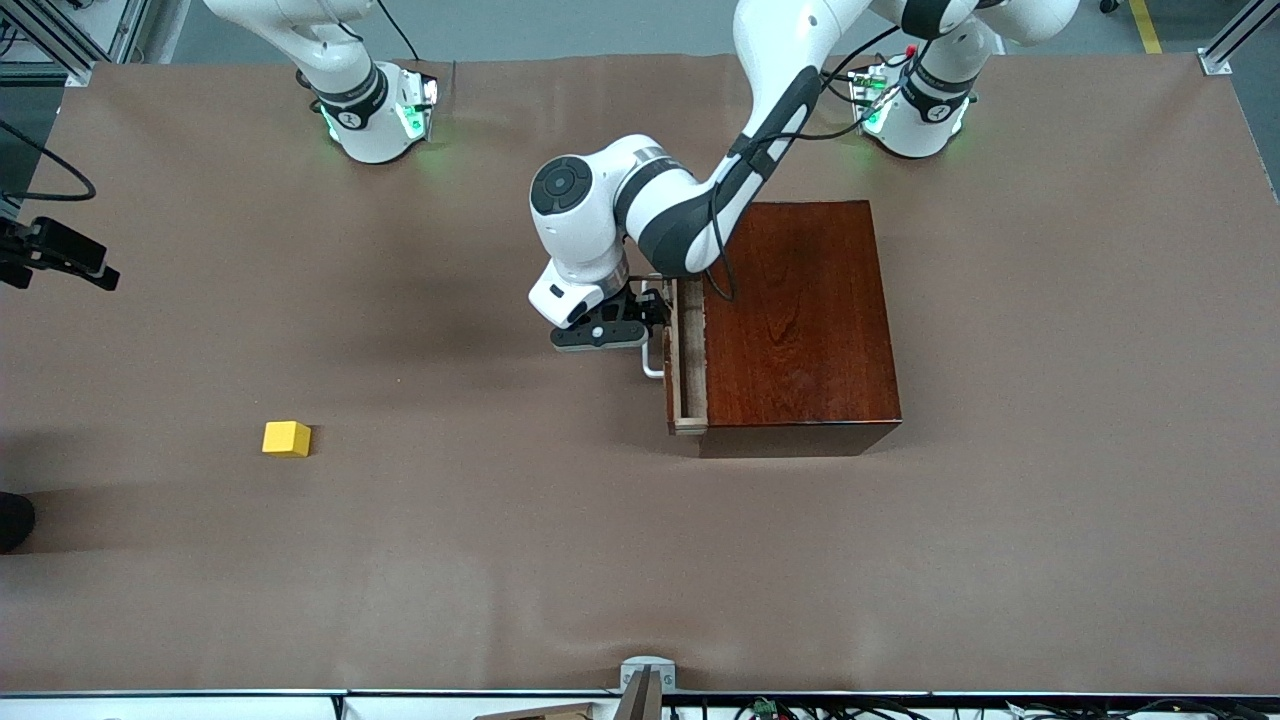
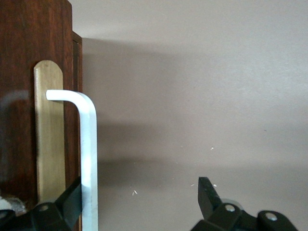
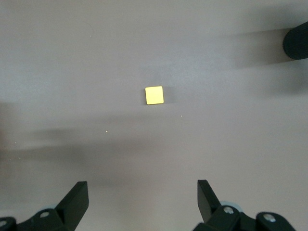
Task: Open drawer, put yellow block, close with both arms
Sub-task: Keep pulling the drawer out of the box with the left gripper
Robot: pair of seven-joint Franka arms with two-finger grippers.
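Note:
The dark mahogany box [image 1: 800, 320] stands near the left arm's base. Its drawer [image 1: 688, 360] is pulled out a little, so a strip of light-wood tray shows. My left gripper [image 1: 655, 325] is open at the white bar handle [image 1: 652, 362]. In the left wrist view the handle [image 2: 89, 144] lies between the fingers of the left gripper [image 2: 142, 187], against one finger [image 2: 72, 195]. The yellow block [image 1: 286, 438] lies on the table toward the right arm's end. My right gripper [image 1: 65, 255] is open, empty and high over the table. In the right wrist view the right gripper [image 3: 142, 190] looks down on the block [image 3: 154, 95].
The brown table cover [image 1: 600, 560] spreads wide around the block and the box. A dark rounded object [image 1: 12, 520] sits at the table's edge at the right arm's end, and it also shows in the right wrist view [image 3: 296, 41].

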